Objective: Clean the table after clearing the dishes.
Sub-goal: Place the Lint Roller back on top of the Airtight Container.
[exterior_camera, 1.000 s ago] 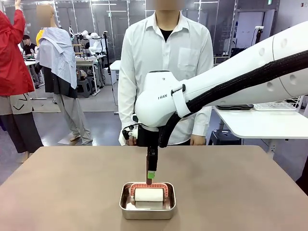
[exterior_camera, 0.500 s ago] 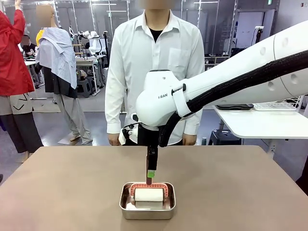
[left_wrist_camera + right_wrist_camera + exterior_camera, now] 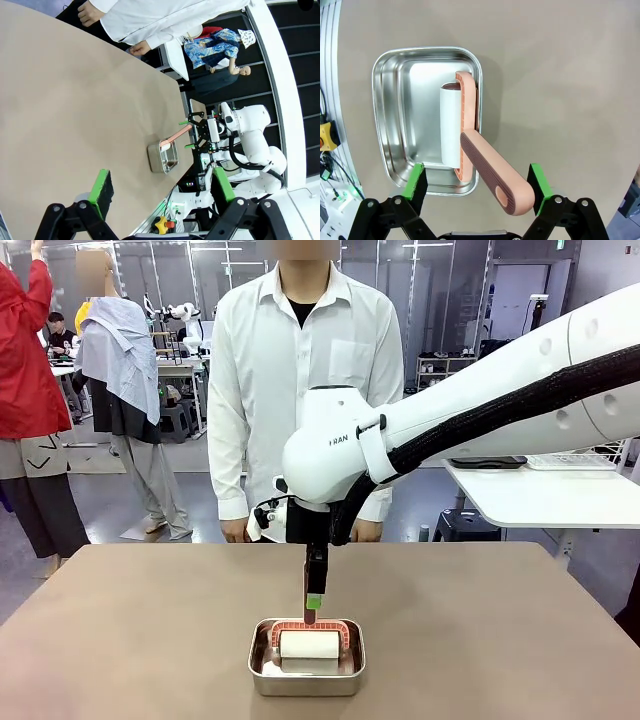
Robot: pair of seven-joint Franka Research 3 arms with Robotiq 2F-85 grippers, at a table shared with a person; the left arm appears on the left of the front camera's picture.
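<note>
Behind the table [image 3: 120, 630], the person [image 3: 300, 390] has shifted left; right tool [image 3: 477, 186] stays open over the roller [image 3: 470, 145].

You have the pan [image 3: 306, 658] on the table [image 3: 120, 630], near its robot-side edge at the middle. The roller [image 3: 451, 125] lies in the pan, its handle [image 3: 490, 172] rising over the pan's far rim. The right gripper [image 3: 476, 184] hangs above the pan, straddling that handle. Behind the pan, past the table's far edge, stands the person [image 3: 300, 370].
</note>
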